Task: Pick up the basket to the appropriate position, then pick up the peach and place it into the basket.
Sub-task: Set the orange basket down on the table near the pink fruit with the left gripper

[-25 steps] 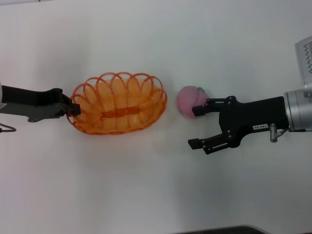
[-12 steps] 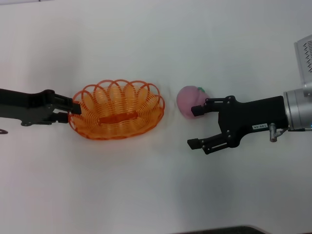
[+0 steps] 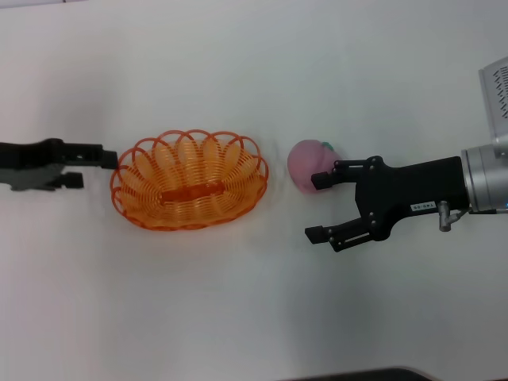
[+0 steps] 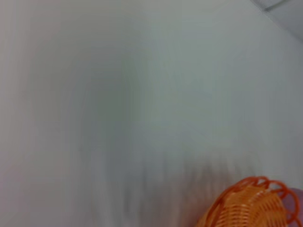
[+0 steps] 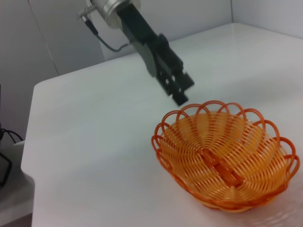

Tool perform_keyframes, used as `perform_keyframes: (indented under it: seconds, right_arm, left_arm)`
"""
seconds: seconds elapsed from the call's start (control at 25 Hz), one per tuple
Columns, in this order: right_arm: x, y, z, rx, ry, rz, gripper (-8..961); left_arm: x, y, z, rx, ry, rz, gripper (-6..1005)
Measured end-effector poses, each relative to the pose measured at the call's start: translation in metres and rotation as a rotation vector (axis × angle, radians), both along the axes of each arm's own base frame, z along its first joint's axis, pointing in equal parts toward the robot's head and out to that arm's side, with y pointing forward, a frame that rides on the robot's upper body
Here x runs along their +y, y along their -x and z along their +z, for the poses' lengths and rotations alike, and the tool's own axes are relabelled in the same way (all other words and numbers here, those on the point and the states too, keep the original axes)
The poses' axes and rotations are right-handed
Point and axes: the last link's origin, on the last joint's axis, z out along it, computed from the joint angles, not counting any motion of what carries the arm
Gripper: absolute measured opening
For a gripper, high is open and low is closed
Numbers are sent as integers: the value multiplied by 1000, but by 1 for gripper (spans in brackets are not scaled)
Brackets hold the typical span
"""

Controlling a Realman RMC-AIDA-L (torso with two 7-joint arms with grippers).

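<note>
The orange wire basket rests flat on the white table, left of centre, and is empty. It also shows in the right wrist view and in a corner of the left wrist view. My left gripper is open and empty, just left of the basket's rim and apart from it; it also shows in the right wrist view. The pink peach lies on the table right of the basket. My right gripper is open and empty, its upper finger right beside the peach.
A grey perforated device stands at the right edge of the head view. The table's rounded corner and edge show behind the left arm in the right wrist view. A dark strip runs along the table's near edge.
My left gripper has let go of the basket's left rim and drawn back to the left. The basket has settled flat on the table. The right arm and peach have not moved.
</note>
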Motion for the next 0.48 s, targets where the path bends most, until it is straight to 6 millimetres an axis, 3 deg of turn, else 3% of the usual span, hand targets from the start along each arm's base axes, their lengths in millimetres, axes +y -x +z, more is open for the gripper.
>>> perform_keyframes:
  seconds: [0.28, 0.48]
  right_arm:
    - [0, 0, 0, -1, 0, 2, 946]
    - [0, 1, 0, -2, 1, 5, 946]
  left_arm:
    - [-8, 11, 26, 9, -195, -443, 871]
    - [-29, 23, 23, 151, -217, -822, 887]
